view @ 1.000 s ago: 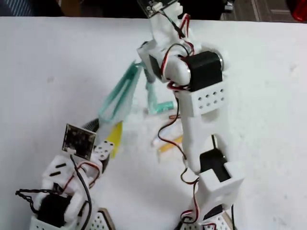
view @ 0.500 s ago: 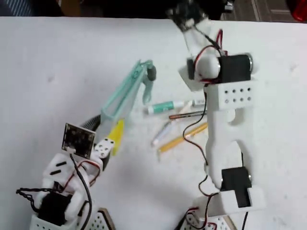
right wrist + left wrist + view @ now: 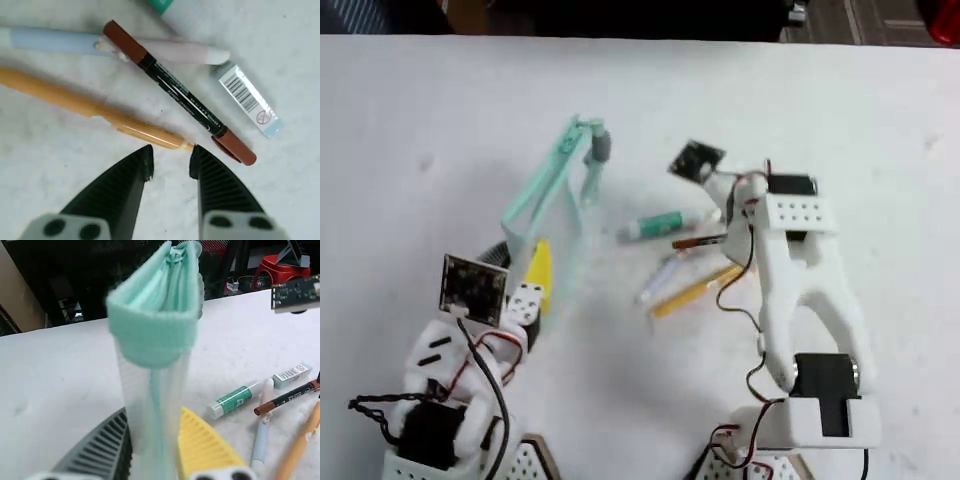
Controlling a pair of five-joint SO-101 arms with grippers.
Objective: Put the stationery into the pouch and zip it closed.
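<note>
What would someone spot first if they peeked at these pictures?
Probably the mint-green pouch, sticking up tall while the left gripper clamps its lower end. Beside it lie a green-and-white tube, a brown pen and an orange pencil. The right gripper is open just at the pencil's tip.

A white table (image 3: 410, 110) is seen over most of the frame. A red object (image 3: 946, 20) is cut by the upper right corner.
</note>
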